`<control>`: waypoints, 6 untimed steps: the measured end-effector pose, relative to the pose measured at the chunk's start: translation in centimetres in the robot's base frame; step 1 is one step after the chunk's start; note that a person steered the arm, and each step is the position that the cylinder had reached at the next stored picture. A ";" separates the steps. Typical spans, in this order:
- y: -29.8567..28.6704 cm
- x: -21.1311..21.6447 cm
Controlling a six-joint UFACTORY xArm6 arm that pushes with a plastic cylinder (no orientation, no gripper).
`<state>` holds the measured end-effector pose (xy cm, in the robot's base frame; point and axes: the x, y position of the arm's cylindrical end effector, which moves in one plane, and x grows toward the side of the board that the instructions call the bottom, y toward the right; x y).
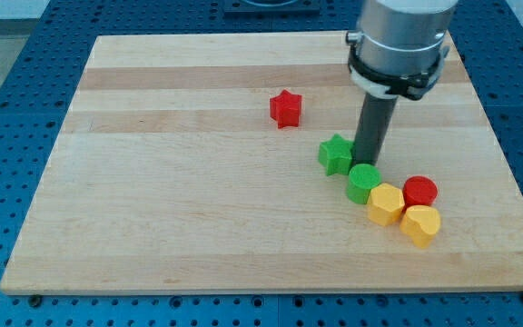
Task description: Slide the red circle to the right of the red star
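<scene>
Bright, even light from overhead, with no hard glare on the board (198, 227). Shadows are short and soft, sitting close under each block, as at the red star (286, 109). A faint sheen shows on the arm (399, 41). Focus is sharp across the view, edges slightly soft, with no clear distortion

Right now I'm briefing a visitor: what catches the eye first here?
The cluster at the view's lower right: green star, green circle, yellow hexagon, red circle and yellow heart, packed together. My tip stands between the two green blocks. The red star sits alone, up-left.
</scene>
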<state>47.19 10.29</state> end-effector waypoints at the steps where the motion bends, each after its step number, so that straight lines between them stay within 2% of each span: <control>1: -3.4 0.0; 2: -4.3 0.0; 4: 3.1 -0.6; 5: 7.0 0.4; 6: 10.7 3.2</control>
<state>50.38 21.03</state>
